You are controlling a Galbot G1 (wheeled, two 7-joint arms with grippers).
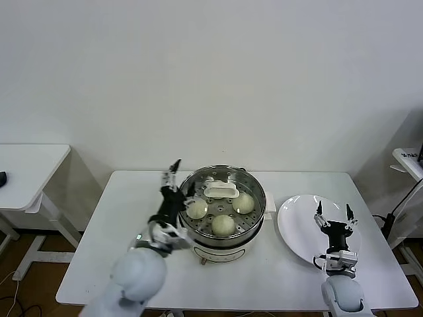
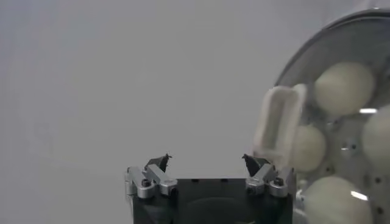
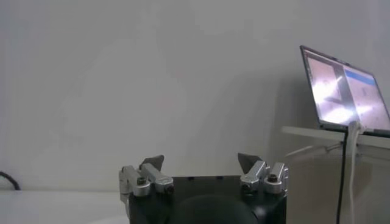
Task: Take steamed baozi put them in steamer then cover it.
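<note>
The steamer [image 1: 254, 224] stands mid-table on its cream-white base. The glass cover [image 1: 256, 191] lies on it, its cream handle [image 1: 221, 191] at the centre. Through the glass I see three baozi [image 1: 197, 209], [image 1: 223, 224], [image 1: 244, 203]; a fourth is not clearly visible. My left gripper [image 1: 172, 170] is open and empty, just left of the steamer's rim. In the left wrist view my left gripper [image 2: 207, 161] is open, with the cover's handle [image 2: 279, 128] and baozi [image 2: 343, 85] beside it. My right gripper [image 1: 334, 210] is open and empty above the white plate.
A bare white plate [image 1: 297, 228] lies right of the steamer. A small white table [image 1: 30, 172] stands at the far left. A laptop [image 3: 344, 91] on a side table shows in the right wrist view behind my right gripper [image 3: 201, 161].
</note>
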